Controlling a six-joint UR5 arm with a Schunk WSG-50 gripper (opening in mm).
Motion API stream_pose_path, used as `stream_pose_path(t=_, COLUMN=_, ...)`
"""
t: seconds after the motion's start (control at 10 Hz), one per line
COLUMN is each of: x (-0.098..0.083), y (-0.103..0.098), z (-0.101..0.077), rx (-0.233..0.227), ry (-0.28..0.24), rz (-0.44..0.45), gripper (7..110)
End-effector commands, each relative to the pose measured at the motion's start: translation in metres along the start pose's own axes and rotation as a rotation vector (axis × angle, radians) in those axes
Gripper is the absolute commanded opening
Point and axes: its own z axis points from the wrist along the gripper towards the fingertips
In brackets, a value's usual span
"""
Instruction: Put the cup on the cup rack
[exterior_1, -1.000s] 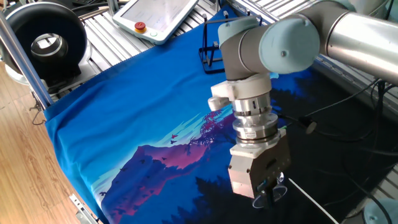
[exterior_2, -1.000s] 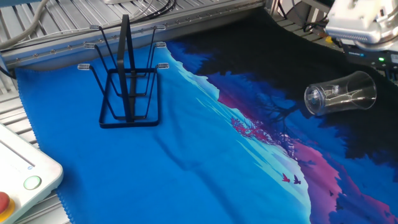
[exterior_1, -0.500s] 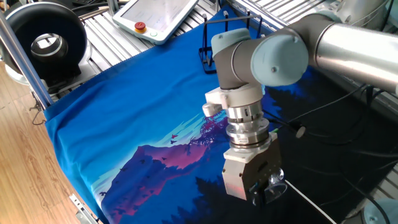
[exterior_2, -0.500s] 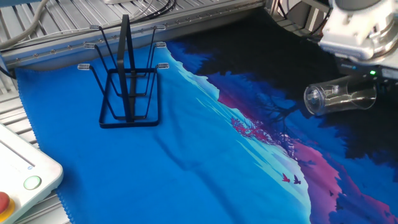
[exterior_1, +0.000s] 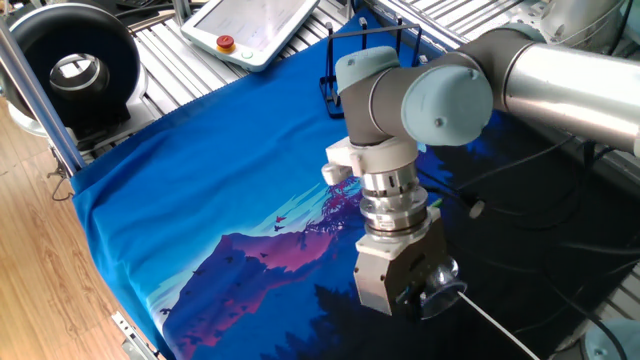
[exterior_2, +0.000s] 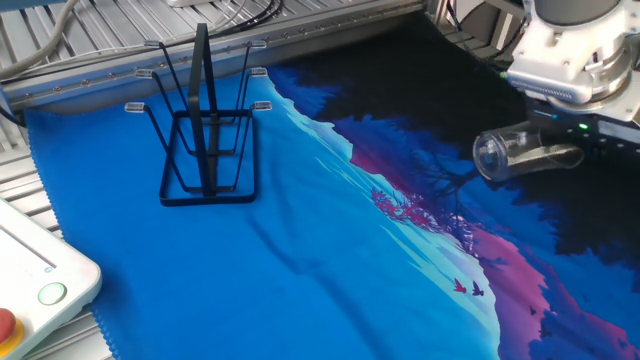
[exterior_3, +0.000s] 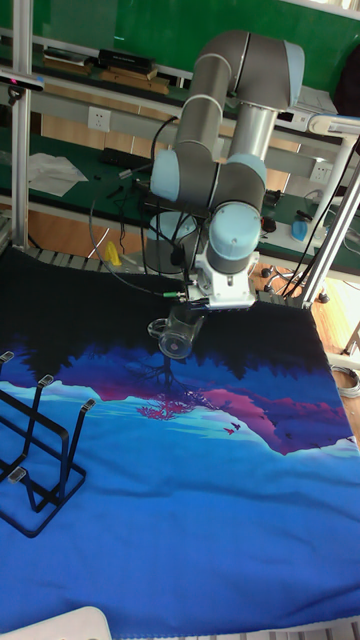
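Observation:
The cup (exterior_2: 512, 152), a clear glass mug, lies on its side in the air with its thick base pointing toward the cup rack (exterior_2: 205, 150). My gripper (exterior_2: 560, 148) is shut on its rim end, just above the dark part of the printed cloth. In the tall fixed view the cup (exterior_3: 177, 337) hangs under the gripper (exterior_3: 192, 322), with the black wire rack (exterior_3: 35, 450) far down at the left. From the other side, the gripper (exterior_1: 425, 298) and the cup (exterior_1: 441, 273) are at the near edge, and the rack (exterior_1: 332, 85) shows partly behind the arm.
A white pendant (exterior_1: 255, 30) with a red button lies beyond the cloth near the rack; its corner (exterior_2: 40, 280) also shows. A black round device (exterior_1: 75, 65) sits at the far left. Cables (exterior_1: 480, 205) trail from the wrist over the cloth (exterior_2: 330, 260).
The gripper has closed in on the cup and carried it a short way toward the rack. The rack has not moved.

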Motion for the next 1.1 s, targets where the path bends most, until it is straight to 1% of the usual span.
stream_pose_path(t=0.0, x=-0.006, y=-0.028, z=-0.028, rx=0.144, ry=-0.015, rz=-0.003, gripper=7)
stream_pose_path(t=0.1, x=-0.006, y=-0.029, z=-0.039, rx=0.154, ry=-0.009, rz=-0.007, gripper=7)
stream_pose_path(t=0.2, x=-0.005, y=-0.039, z=-0.047, rx=0.187, ry=-0.003, rz=-0.004, gripper=7)
stream_pose_path(t=0.3, x=-0.009, y=-0.059, z=-0.054, rx=0.243, ry=-0.006, rz=-0.001, gripper=7)
stream_pose_path(t=0.4, x=-0.014, y=-0.066, z=-0.058, rx=0.24, ry=-0.007, rz=-0.012, gripper=7)
stream_pose_path(t=0.5, x=-0.017, y=-0.063, z=-0.06, rx=0.214, ry=-0.007, rz=-0.02, gripper=7)
stream_pose_path(t=0.7, x=-0.015, y=-0.037, z=-0.063, rx=0.144, ry=-0.008, rz=0.008, gripper=7)
stream_pose_path(t=0.8, x=-0.014, y=-0.016, z=-0.064, rx=0.084, ry=-0.003, rz=0.032, gripper=7)
stream_pose_path(t=0.9, x=-0.018, y=0.005, z=-0.064, rx=0.008, ry=-0.01, rz=0.046, gripper=7)
stream_pose_path(t=1.0, x=-0.025, y=0.001, z=-0.06, rx=0.01, ry=-0.006, rz=0.047, gripper=7)
